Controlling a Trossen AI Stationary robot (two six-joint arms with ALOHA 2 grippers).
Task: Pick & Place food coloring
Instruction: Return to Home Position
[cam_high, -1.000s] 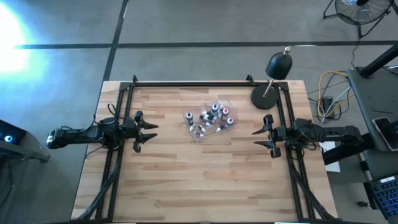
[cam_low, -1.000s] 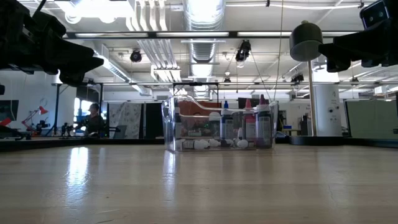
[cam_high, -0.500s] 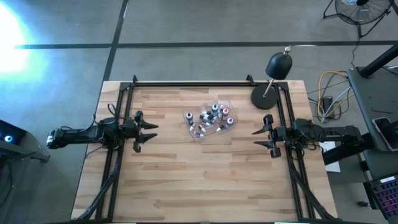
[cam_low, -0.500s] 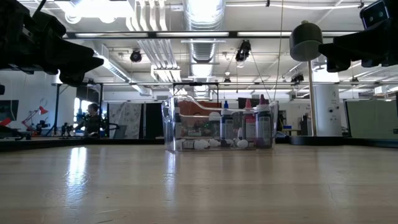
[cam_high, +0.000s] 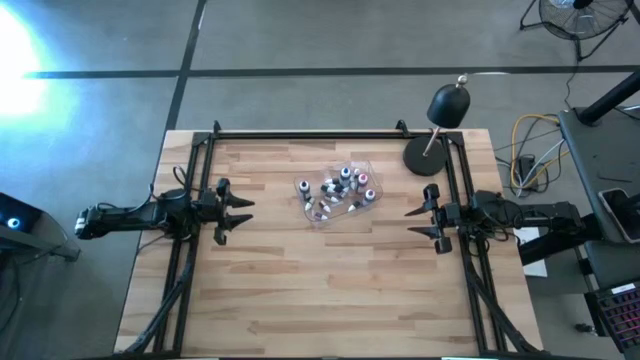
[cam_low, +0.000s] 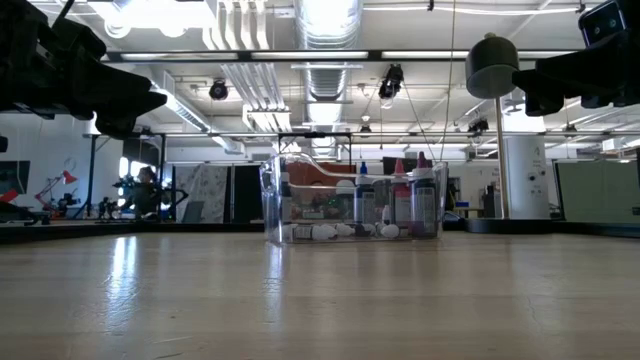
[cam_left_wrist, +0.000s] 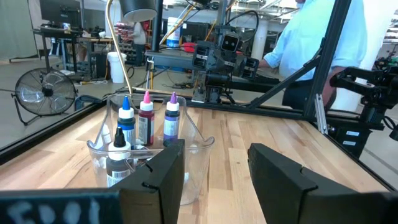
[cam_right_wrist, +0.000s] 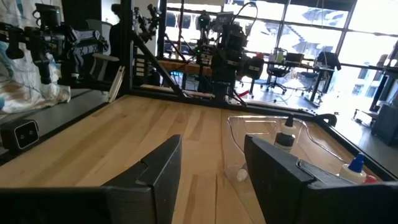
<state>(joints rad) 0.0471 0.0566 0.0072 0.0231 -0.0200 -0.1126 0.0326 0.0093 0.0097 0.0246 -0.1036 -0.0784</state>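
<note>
The food coloring bottles (cam_high: 342, 186) stand and lie together in a clear plastic tub (cam_high: 318, 214) at mid-table, toward the far side. In the left wrist view the bottles (cam_left_wrist: 147, 119) show blue, pink and purple caps. The low view shows some bottles (cam_low: 396, 204) upright and others lying on the tub's floor. My left gripper (cam_high: 246, 213) hovers open at the table's left side, pointing level toward the tub. My right gripper (cam_high: 409, 222) hovers open at the right side, facing it. Neither has anything between its fingers.
A black desk lamp (cam_high: 446, 105) stands with its round base (cam_high: 424, 156) on the far right corner. Black frame rails (cam_high: 300, 134) run along the far, left and right edges. A person in a light blue shirt (cam_left_wrist: 311, 43) stands beyond the table. Bare wood lies nearer than the tub.
</note>
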